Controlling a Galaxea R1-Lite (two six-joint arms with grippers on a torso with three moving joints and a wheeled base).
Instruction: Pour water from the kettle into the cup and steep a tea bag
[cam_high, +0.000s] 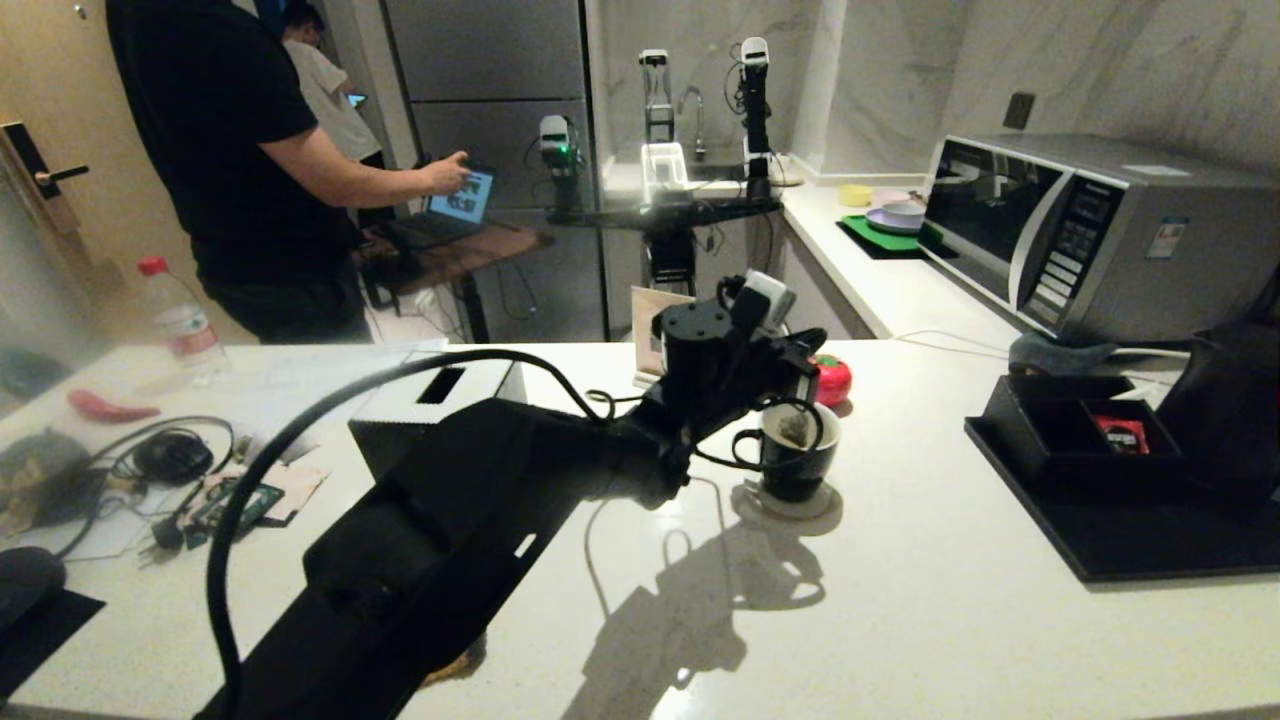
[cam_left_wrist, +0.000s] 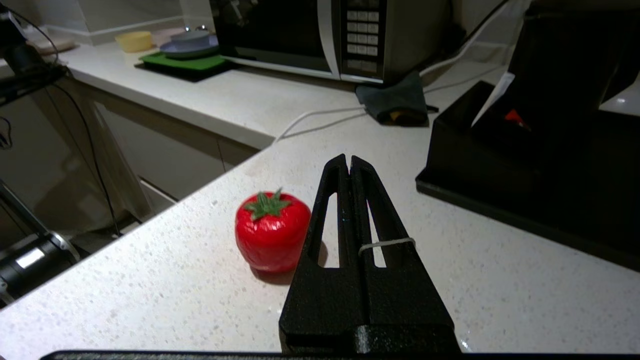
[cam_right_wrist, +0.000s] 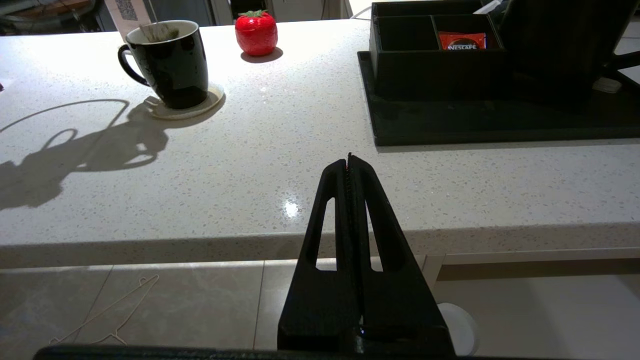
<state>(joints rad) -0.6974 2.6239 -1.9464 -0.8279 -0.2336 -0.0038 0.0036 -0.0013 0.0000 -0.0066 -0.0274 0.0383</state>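
Note:
The cup, a black mug with a white inside, stands on a pale coaster mid-counter. The tea bag leans inside it, also seen in the right wrist view as the tea bag in the cup. No water level shows. My left gripper is shut on the tea bag's string, hovering just behind the cup beside a red toy tomato. The kettle is a dark bulk on the black tray at the right. My right gripper is shut, parked low before the counter's front edge.
A black organiser box on the tray holds a red sachet. A microwave stands behind it. A black box, cables, small clutter and a red-capped bottle fill the left side. A person stands at the back left.

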